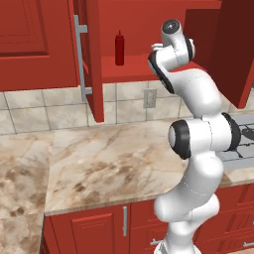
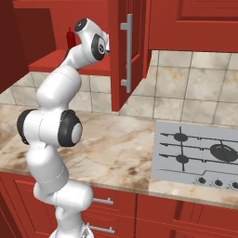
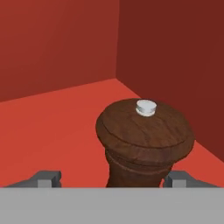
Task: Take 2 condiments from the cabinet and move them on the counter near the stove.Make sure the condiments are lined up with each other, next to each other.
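The dark brown shaker (image 3: 144,140) with a white knob top stands upright on the red shelf (image 3: 52,127) of the cabinet, near its inner corner. My gripper (image 3: 113,178) is open around the shaker's lower body: the right fingertip (image 3: 177,178) is close against it and the left fingertip (image 3: 48,177) stands well apart. The slim red squeeze bottle (image 1: 119,48) stands upright further left on the same shelf, also seen as the red bottle (image 2: 70,37) partly behind my arm. The hand reaches into the cabinet (image 1: 130,72) at shelf height.
The cabinet's open door (image 1: 92,59) with its long silver handle (image 2: 127,52) hangs over the counter (image 1: 114,163). The stove (image 2: 200,153) lies to the right on the counter (image 2: 121,148). Tiled wall runs behind; red drawers sit below.
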Controlling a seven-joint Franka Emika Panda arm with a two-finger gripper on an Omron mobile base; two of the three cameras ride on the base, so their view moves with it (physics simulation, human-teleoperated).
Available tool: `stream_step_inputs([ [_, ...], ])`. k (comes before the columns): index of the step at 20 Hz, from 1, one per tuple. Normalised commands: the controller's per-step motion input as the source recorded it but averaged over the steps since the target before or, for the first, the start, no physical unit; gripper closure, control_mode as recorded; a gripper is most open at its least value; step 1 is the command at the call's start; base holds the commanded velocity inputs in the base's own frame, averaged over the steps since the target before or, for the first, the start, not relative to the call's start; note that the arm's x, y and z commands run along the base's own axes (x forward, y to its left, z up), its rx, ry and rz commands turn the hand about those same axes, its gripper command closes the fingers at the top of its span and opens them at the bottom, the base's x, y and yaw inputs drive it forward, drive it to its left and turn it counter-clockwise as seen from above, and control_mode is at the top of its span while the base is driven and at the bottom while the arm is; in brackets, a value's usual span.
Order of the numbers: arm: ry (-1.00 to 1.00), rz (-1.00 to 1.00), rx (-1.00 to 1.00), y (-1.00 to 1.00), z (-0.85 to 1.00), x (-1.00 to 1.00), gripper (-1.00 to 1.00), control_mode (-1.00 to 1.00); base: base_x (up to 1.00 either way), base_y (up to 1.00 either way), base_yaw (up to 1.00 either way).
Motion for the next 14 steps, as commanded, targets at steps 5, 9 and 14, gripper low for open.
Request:
stream_step_inputs([
  [5, 0.00, 0.00, 0.00, -0.03, 0.00, 0.00, 1.00, -1.00, 0.00, 0.00, 0.00],
  [9, -0.01, 0.00, 0.00, 0.00, 0.00, -0.10, 1.00, -1.00, 0.00, 0.00, 0.00],
  [14, -0.13, 0.06, 0.00, 0.13, -0.04, -0.71, 1.00, -1.00, 0.00, 0.00, 0.00],
])
